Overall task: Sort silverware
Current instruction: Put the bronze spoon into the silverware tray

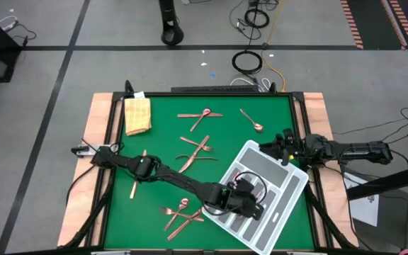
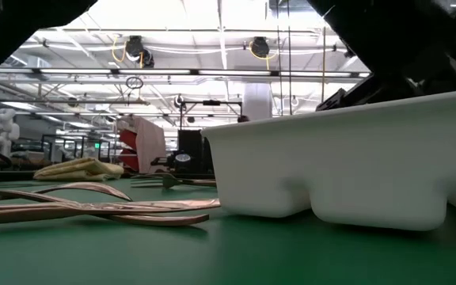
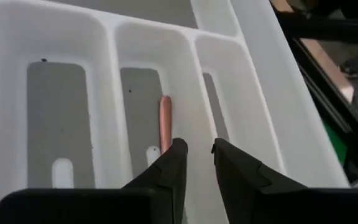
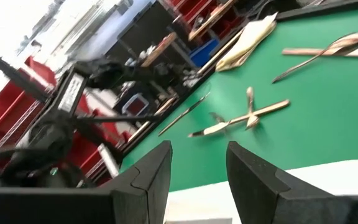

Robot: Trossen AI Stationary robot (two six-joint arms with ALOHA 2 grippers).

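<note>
The white-and-grey divided tray [image 1: 283,185] lies slantwise at the mat's near right. My left gripper [image 3: 197,155] hangs over it, pointing down at a slant, its fingers a little apart with nothing between them. One copper piece of silverware [image 3: 165,124] lies in the tray's middle long compartment, right beside one fingertip; its lower end is hidden behind that finger. Other copper silverware lies loose on the green mat: a crossed pair [image 1: 200,115], a spoon [image 1: 252,120], a cluster [image 1: 195,152], a single piece [image 1: 139,173] and a near cluster [image 1: 183,212]. My right gripper [image 4: 197,163] waits open at the table's right edge.
A folded yellow cloth [image 1: 137,115] lies at the mat's far left corner. The tray's white wall [image 2: 355,158] stands high in the low view, with silverware [image 2: 93,206] flat on the mat beside it. Black rails frame the mat.
</note>
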